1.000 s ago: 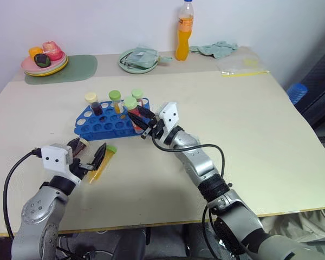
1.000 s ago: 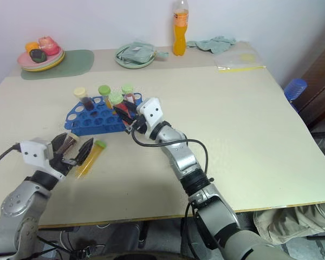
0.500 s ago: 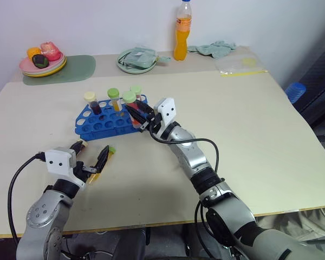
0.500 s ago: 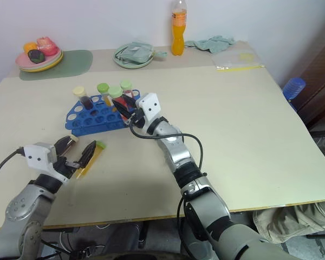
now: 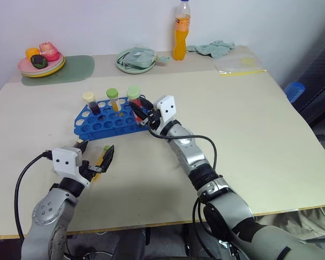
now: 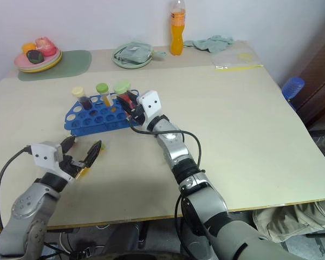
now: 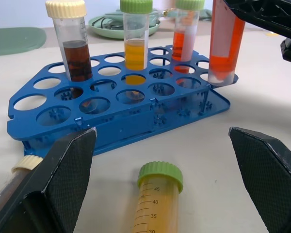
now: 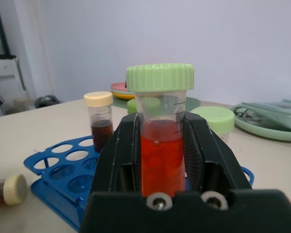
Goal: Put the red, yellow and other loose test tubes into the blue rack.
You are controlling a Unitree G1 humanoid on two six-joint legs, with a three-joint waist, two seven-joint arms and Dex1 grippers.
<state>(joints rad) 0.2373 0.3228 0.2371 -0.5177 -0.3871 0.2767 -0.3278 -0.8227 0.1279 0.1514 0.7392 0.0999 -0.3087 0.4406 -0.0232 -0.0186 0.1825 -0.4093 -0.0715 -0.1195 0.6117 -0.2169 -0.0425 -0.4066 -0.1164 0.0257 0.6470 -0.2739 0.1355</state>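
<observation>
1. Firmly clamped by the right gripper (image 8: 162,160): a clear plastic test tube of red liquid with a green screw cap (image 8: 160,141), upright between the two black fingers (image 8: 121,160), cap well above the fingertips.
2. Held at the near right corner of the bright blue plastic rack with rows of round holes (image 5: 105,123), tube base at or just in a corner hole; seating depth not clear.
3. Standing in the rack's back row, at about ten o'clock from the held tube: a clear tube of dark maroon liquid with a cream cap (image 7: 73,43), a clear tube of yellow-orange liquid with a green cap (image 7: 136,36), and a clear tube of pale red liquid with a green cap (image 7: 185,29).
4. Spread wide apart, holding nothing: the left gripper (image 7: 165,179), low over the beige table top (image 5: 249,119), at about seven o'clock from the rack.
5. Lying flat between those open fingers: a loose clear tube of yellow-orange liquid with a green cap (image 7: 157,199), cap pointing toward the rack, apart from both fingers.
6. Lying just beside the left finger: a loose cream-capped tube of dark liquid (image 8: 5,191), partly hidden.
</observation>
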